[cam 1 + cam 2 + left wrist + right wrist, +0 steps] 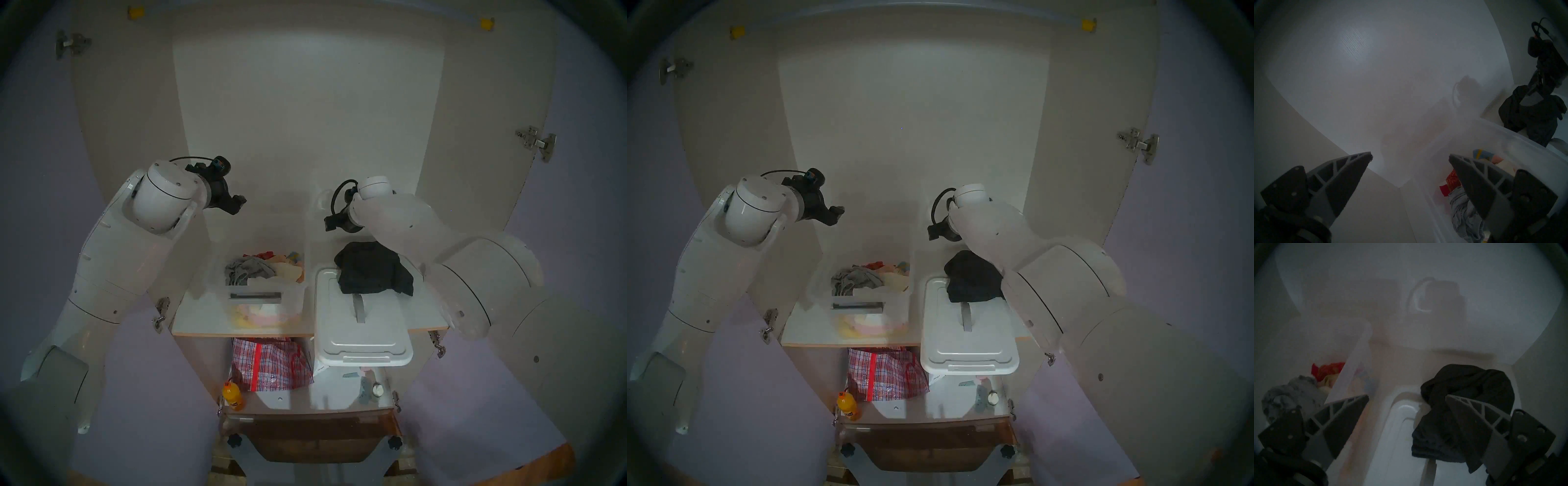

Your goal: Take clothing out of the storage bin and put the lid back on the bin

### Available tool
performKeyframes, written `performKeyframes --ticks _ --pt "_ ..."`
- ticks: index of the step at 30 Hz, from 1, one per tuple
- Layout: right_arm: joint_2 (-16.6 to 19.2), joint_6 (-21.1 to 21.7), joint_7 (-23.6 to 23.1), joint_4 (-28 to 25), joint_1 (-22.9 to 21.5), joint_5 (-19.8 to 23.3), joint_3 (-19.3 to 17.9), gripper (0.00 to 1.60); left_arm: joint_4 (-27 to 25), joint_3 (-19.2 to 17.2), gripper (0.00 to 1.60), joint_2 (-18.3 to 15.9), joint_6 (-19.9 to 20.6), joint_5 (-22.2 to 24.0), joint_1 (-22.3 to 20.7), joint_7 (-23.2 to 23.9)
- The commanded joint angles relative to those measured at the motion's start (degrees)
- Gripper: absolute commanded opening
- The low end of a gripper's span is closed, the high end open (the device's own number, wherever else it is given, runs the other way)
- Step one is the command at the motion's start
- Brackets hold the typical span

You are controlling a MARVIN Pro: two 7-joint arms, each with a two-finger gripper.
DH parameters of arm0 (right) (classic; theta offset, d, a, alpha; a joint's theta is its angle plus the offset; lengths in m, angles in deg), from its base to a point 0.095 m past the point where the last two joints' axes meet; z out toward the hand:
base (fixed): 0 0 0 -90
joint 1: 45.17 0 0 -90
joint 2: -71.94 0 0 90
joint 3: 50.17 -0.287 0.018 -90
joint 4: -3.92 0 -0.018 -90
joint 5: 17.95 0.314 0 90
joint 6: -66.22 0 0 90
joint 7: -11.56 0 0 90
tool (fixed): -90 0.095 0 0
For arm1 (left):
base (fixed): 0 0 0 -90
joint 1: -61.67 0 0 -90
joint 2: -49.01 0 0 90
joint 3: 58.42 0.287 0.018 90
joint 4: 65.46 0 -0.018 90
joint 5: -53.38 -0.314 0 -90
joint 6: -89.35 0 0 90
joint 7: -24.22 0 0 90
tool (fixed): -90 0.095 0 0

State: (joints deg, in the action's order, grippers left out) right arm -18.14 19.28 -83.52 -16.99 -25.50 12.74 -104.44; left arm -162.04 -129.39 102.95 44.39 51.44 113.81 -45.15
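The clear storage bin (291,298) (895,305) stands open on the cupboard shelf, with grey, red, yellow and cream cloths inside. To its right the white lid (339,315) (1400,438) lies flat and overhangs the shelf's front edge. The black clothing (371,268) (1466,387) (1525,117) is heaped on the lid's far end, partly covering the grey strip handle. My left gripper (238,204) (1410,154) hangs open and empty above the bin's far left corner. My right gripper (1407,395) is open and empty, raised just above the clothing and the gap between bin and lid.
The grey garment (247,269) and a red cloth (261,254) lie in the bin. On the lower shelf sit a red-and-white checked bag (268,363), an orange bottle (233,395) and small items (369,390). Cupboard side walls and back panel close in the shelf.
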Motion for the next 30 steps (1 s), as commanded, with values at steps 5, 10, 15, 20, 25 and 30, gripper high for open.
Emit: performKeyframes --ticks 5,10,15,20,25,30 --pt "6.8 2.2 4.0 -14.0 6.4 -1.3 0.8 1.6 -1.3 -0.8 1.6 -0.1 -0.7 0.1 -1.8 0.0" --pt "10.6 7.2 4.1 -23.7 12.1 -0.1 -0.4 1.6 -1.3 -0.7 1.6 -0.1 -0.7 0.1 -1.8 0.0" --pt "12.6 11.5 5.8 -32.1 18.8 1.9 -4.0 1.6 -1.3 -0.7 1.6 -0.2 -0.7 0.1 -1.8 0.0" --pt "12.9 11.9 8.3 -41.5 25.5 2.3 -6.4 1.6 -1.3 -0.7 1.6 -0.2 -0.7 0.2 -1.8 0.0" --pt "10.4 9.7 19.3 -46.7 31.1 -1.5 -8.5 1.6 -1.3 -0.7 1.6 -0.2 -0.7 0.2 -1.8 -0.1" --pt "6.0 7.7 26.1 -42.1 31.6 -2.0 -9.9 1.6 -1.3 -0.7 1.6 -0.2 -0.7 0.2 -1.8 -0.1"
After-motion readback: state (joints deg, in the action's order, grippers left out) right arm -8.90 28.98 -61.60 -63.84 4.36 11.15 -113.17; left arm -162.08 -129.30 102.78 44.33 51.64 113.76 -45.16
